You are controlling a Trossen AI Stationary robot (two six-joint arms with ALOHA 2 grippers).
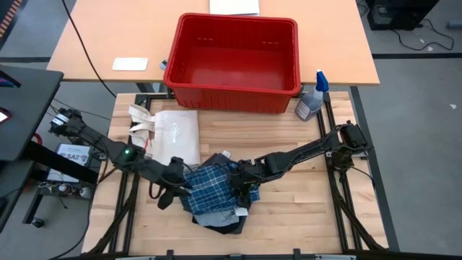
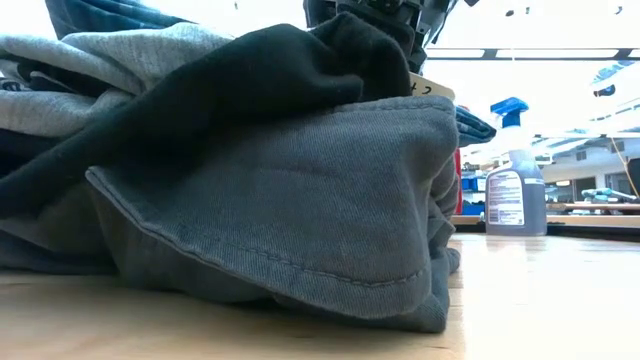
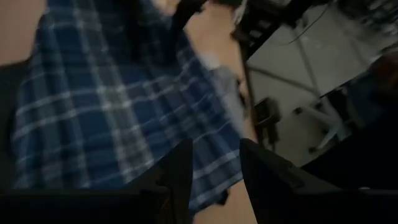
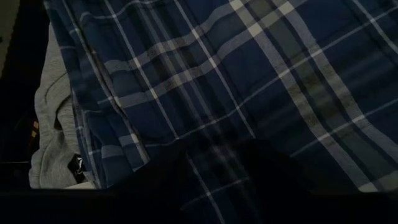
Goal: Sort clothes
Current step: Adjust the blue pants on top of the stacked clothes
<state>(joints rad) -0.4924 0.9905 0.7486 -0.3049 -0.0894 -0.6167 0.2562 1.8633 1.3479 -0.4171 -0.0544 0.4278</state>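
The clothes lie in one heap on the table's near middle. The blue-and-white plaid piece [image 1: 213, 186] is on top. The charcoal-grey shorts [image 2: 300, 220] are at the bottom, resting on the wood, with a black piece [image 2: 250, 80] draped over them. My left gripper [image 1: 179, 186] is at the plaid's left edge, closed part-way, with plaid cloth [image 3: 124, 112] showing past its fingers. My right gripper [image 1: 242, 186] is down at the plaid's right side. Its wrist view is filled by plaid [image 4: 249, 81], with pale grey cloth [image 4: 53, 124] beside it. My left gripper [image 3: 214, 177] is at the plaid piece's left edge [image 3: 211, 155], coming in low from the table's left. Whether the fingers touch the cloth, I cannot tell.
A cream-white tote bag [image 1: 177, 137] lies flat just beyond the heap, to its left. A red plastic bin [image 1: 234, 61] stands at the far edge, with a spray bottle [image 1: 312, 101] to its right. Bare wood lies to the right of the heap.
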